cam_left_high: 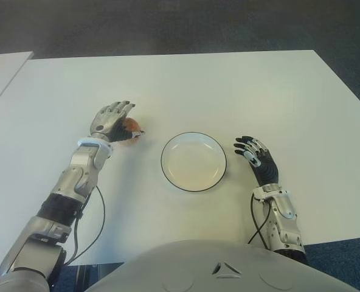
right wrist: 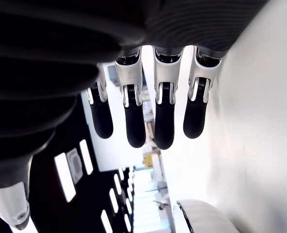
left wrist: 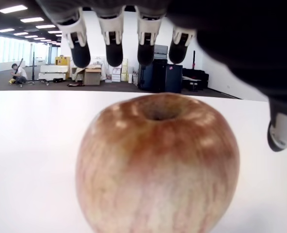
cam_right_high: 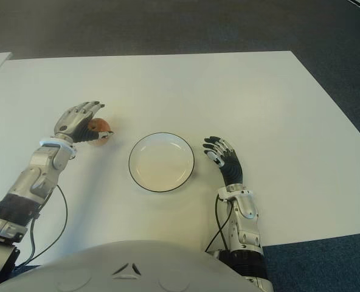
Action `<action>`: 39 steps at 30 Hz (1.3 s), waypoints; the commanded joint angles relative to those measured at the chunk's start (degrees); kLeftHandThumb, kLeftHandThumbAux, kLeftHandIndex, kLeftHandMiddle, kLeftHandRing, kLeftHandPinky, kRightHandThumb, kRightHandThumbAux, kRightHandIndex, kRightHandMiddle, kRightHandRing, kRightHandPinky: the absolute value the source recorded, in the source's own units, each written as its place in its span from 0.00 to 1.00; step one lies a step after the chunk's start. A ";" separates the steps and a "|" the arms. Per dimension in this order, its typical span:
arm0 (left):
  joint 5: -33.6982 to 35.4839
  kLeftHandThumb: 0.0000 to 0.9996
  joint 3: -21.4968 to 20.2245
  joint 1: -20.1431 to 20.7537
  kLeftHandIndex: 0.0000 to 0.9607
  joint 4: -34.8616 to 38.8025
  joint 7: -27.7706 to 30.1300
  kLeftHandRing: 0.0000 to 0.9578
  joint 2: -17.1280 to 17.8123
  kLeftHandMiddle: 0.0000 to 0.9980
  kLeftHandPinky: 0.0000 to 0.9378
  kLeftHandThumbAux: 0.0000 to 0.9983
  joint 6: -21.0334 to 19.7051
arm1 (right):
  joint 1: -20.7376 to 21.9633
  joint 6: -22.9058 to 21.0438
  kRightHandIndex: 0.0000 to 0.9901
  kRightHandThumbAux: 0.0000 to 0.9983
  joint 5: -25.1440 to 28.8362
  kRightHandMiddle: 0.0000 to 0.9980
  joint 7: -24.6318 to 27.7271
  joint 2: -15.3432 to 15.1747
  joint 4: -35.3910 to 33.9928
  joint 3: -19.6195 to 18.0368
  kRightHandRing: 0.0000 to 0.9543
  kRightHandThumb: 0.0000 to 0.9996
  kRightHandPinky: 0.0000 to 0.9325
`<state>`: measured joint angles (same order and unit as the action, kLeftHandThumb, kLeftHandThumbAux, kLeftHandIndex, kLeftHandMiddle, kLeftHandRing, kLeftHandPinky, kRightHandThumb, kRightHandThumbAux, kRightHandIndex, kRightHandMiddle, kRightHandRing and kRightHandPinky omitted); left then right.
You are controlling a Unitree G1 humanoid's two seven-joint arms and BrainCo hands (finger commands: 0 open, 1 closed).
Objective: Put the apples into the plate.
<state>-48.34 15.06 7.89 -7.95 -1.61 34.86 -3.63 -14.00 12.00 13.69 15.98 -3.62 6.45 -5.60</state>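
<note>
Red-yellow apple (cam_left_high: 130,129) left of plate (cam_left_high: 194,180), beside spread, unclosed left hand (cam_left_high: 112,120); right hand (cam_left_high: 257,159) open, right of plate; grasp pending, closing next.

I see one apple (cam_left_high: 130,129), red-yellow with streaked skin (stem hollow up), sitting on the table just left of the empty white, dark-rimmed plate (cam_left_high: 194,161), apart from it.

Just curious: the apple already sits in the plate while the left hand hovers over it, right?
No. The apple is on the table, left of the plate, which holds nothing; the left eye view shows it. The left hand is beside the apple.
</note>
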 commanded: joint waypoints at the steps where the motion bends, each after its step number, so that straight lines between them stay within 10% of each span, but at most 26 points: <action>1: -0.22 0.30 1.12 0.48 0.05 -2.34 -1.03 0.01 -1.07 0.00 0.09 0.38 0.78 | -1.82 -1.51 0.28 0.62 -0.28 0.32 0.22 -0.13 2.40 0.01 0.31 0.30 0.35; 39: -0.41 0.31 8.34 8.74 0.08 -29.27 -13.16 0.00 -4.03 0.01 0.07 0.40 8.89 | -0.36 -1.03 0.26 0.63 1.50 0.32 2.39 -1.03 5.45 -1.92 0.33 0.33 0.35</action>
<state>-48.30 21.64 17.40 -34.01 -15.21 31.47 5.35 -12.99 13.48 14.96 18.74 -4.39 9.38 -6.94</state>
